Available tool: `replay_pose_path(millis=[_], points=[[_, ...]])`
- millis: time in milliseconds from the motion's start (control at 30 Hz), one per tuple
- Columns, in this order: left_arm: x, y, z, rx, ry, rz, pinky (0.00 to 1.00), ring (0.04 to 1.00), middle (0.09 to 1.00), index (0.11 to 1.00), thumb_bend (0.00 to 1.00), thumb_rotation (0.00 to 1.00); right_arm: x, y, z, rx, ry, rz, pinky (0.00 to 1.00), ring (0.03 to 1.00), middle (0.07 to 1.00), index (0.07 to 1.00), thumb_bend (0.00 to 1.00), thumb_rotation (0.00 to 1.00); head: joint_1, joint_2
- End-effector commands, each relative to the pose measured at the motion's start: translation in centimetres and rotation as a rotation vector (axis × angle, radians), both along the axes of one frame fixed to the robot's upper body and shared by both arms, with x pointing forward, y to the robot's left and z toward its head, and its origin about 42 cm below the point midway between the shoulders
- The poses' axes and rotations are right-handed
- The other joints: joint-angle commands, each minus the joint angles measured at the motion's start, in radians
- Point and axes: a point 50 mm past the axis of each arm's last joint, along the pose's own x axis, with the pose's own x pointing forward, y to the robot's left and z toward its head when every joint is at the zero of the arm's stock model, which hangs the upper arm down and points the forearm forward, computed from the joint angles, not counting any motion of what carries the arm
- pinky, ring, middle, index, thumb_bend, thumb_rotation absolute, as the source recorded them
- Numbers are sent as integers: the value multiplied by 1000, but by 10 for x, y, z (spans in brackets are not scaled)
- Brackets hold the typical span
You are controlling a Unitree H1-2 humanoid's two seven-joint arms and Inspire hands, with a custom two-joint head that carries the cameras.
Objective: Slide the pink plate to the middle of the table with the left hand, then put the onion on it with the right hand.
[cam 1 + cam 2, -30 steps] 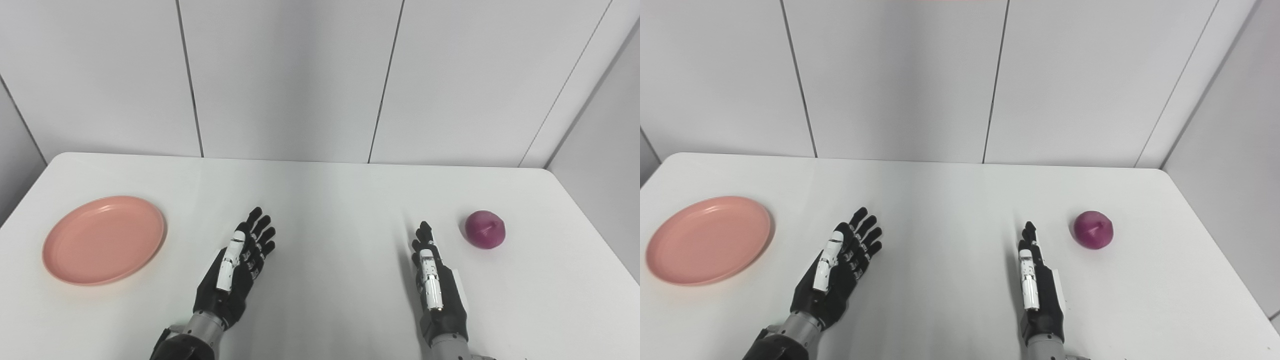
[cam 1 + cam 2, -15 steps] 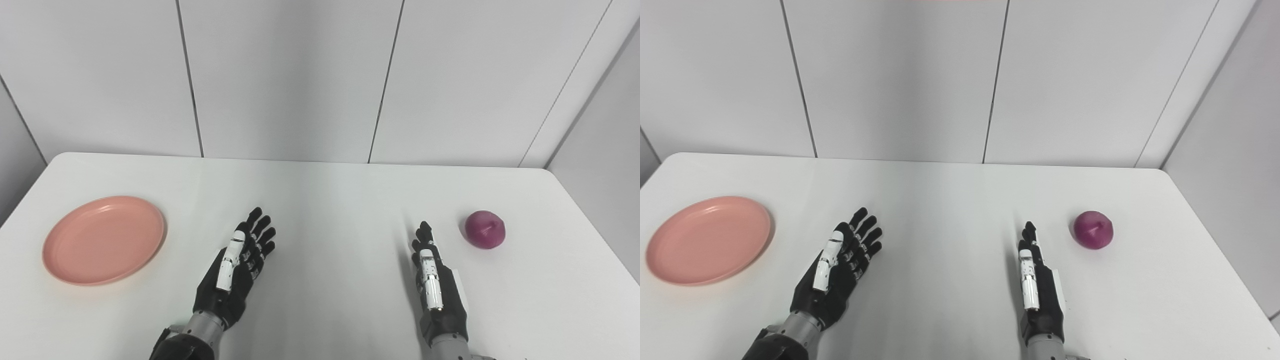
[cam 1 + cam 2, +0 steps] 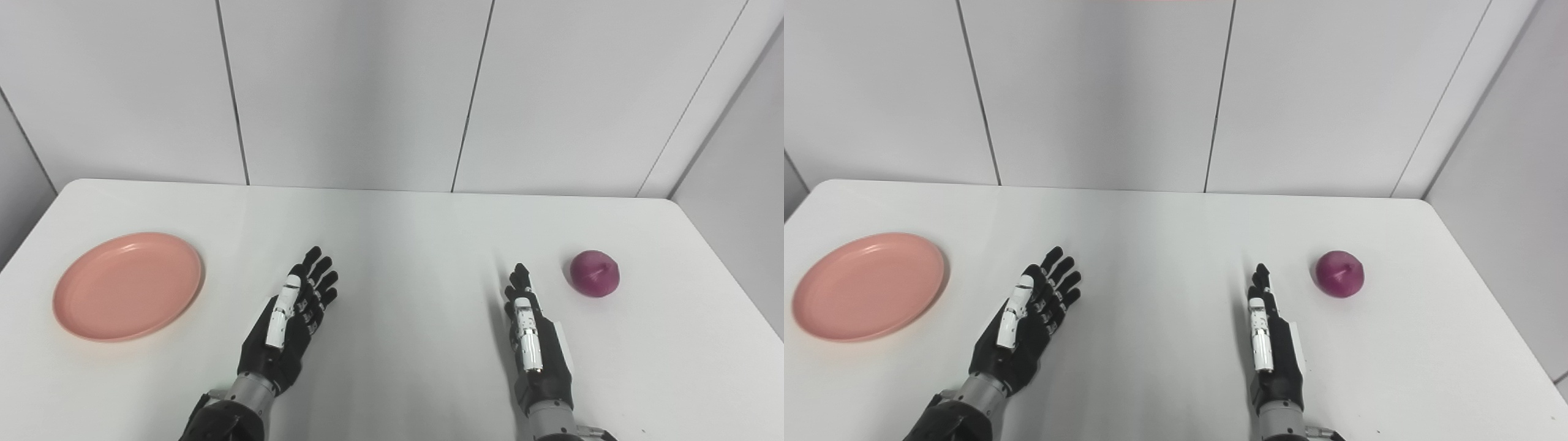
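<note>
The pink plate (image 3: 127,285) lies at the left side of the white table (image 3: 404,233), well apart from the left hand (image 3: 288,327), whose fingers (image 3: 320,278) are spread and hold nothing. The onion (image 3: 594,273) sits at the right side, near the right hand (image 3: 534,346) but not touching it. This hand is seen edge-on, its fingers straight, holding nothing. The right eye view shows more table beyond the onion. The plate is round, smooth and shallow; the onion is purple and glossy.
</note>
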Motion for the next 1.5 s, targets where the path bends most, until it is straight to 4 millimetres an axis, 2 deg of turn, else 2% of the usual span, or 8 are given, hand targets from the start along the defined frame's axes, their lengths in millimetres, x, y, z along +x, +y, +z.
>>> replay_pose_path(millis=[0,133,433,500,533,767,1200,1467], points=[[-4,-15,-3,4,35,-8,1000,994,1000,998,460,1000,0,-5,10,16,-24,25,1000,1000,1000,1000,182,1000,70,-13],[-4,-32,-4,3,40,-5,996,994,1000,1000,464,1000,0,-19,12,13,-21,38,1000,1000,1000,1000,149,1000,190,-45],[0,-66,-7,6,53,4,1000,998,1000,1000,466,1000,-1,-34,15,8,-11,22,1000,1000,1000,1000,98,1000,378,-127],[1,-69,-8,5,54,5,1000,996,1000,1000,454,1000,-1,-35,16,13,-6,19,1000,1000,1000,1000,103,1000,378,-127],[2,-73,-9,3,49,4,1000,996,1000,1000,453,1000,0,-36,17,17,-3,19,1000,1000,1000,1000,104,1000,434,-150],[11,-92,-15,-1,13,-3,984,1000,1000,1000,423,1000,3,-51,12,-1,-3,29,1000,995,1000,1000,218,1000,549,-198],[15,-106,-24,4,25,8,974,990,1000,999,418,1000,8,-63,4,-19,4,14,886,900,939,941,157,1000,592,-246],[15,-105,-26,1,26,11,984,989,1000,997,427,1000,7,-62,3,-26,-2,17,671,855,913,926,182,974,583,-249]])
